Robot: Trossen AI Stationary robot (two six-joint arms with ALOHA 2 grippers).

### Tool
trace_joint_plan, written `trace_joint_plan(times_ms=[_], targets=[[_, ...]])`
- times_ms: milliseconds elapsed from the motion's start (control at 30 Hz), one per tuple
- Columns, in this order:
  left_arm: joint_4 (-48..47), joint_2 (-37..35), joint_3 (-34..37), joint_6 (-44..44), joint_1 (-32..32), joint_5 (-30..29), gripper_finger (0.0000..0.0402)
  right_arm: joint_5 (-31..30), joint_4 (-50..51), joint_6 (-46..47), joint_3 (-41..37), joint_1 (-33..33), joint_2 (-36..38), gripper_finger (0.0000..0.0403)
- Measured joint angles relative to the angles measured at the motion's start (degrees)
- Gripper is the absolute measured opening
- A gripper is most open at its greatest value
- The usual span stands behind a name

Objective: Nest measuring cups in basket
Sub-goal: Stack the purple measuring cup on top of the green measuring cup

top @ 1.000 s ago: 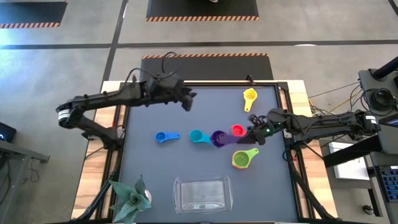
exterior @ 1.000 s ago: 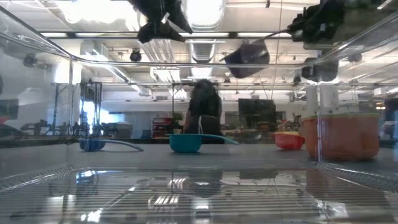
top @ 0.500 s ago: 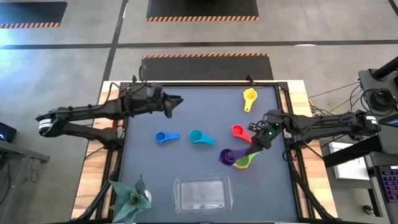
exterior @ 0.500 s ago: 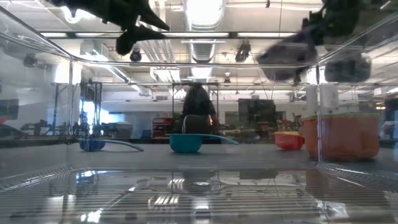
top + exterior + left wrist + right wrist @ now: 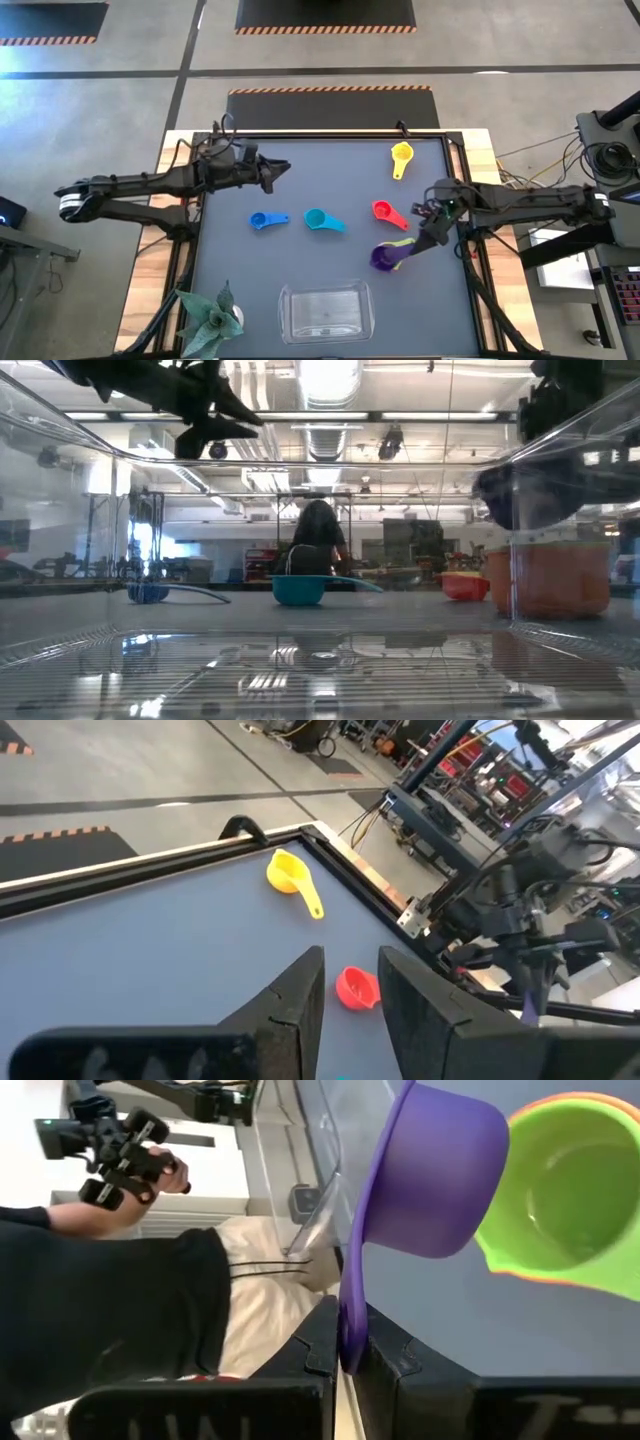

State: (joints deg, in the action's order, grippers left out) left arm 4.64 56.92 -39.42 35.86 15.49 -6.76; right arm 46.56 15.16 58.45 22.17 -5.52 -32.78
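The purple cup (image 5: pixel 384 259) hangs in my right gripper (image 5: pixel 424 240), just over the near-left part of the green cup (image 5: pixel 401 244). That green cup (image 5: pixel 560 1190) sits inside the orange one (image 5: pixel 592 1100), near the table's right side. Resting on the mat are the yellow cup (image 5: pixel 401 154), red cup (image 5: pixel 381 210), teal cup (image 5: pixel 317 219) and blue cup (image 5: pixel 261 220). The clear basket (image 5: pixel 325 311) stands at the near edge. My left gripper (image 5: pixel 278 168) hovers open above the far-left part of the mat, touching nothing. My right gripper pinches the purple cup's flat handle (image 5: pixel 348 1330) between its two fingers, the handle edge-on and running along them. It comes from the table's right, slanting down. The cup (image 5: pixel 525 490) is lifted clear, tipped with its outer wall toward the wrist camera, just above the green cup.
A green-leaved toy plant (image 5: pixel 208 322) stands at the near-left corner beside the basket. The table has a raised dark frame (image 5: pixel 455 180) along its edges. A person (image 5: pixel 316 540) stands in the room beyond the far edge. Bare mat lies between the cups and the basket.
My right gripper has carried the purple cup from beside the red and teal cups toward the near-right, lowering it to just above the green cup. My left arm has drawn back toward the table's left edge and stays raised.
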Motion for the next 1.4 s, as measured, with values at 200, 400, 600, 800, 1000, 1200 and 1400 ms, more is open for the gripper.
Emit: trace_joint_plan(times_ms=[200, 400, 600, 800, 1000, 1200, 1400], targets=[[3.40, 3.57, -1.03, -0.66, 0.00, -0.04, 0.0079, -0.85, 7.45, -2.26, -0.85, 0.00, 1.06, 0.0008], [7.24, 6.33, -1.23, -0.76, 0.00, 1.96, 0.0079, -1.52, 6.44, -0.87, -2.03, 0.00, 0.76, 0.0008], [8.44, 7.09, -1.23, -0.76, 0.00, 2.97, 0.0079, -5.73, 6.47, 0.31, -2.05, 0.00, 0.75, 0.0009], [8.48, 7.09, -1.23, -0.77, 0.02, 2.99, 0.0079, -6.05, 6.54, 1.52, -2.05, 0.00, 0.76, 0.0010], [8.73, 7.04, -1.23, -0.75, 0.00, 3.91, 0.0079, -6.29, 7.14, 3.44, -2.10, 0.00, 0.75, 0.0048], [8.70, 7.02, -1.23, -0.77, 0.00, 4.79, 0.0079, -6.16, 7.37, 5.51, -0.79, -0.02, 0.75, 0.0110], [8.68, 7.00, -1.25, -0.98, 0.02, 4.81, 0.0079, -5.76, 8.12, 5.53, 1.97, -0.02, 0.75, 0.0153]])
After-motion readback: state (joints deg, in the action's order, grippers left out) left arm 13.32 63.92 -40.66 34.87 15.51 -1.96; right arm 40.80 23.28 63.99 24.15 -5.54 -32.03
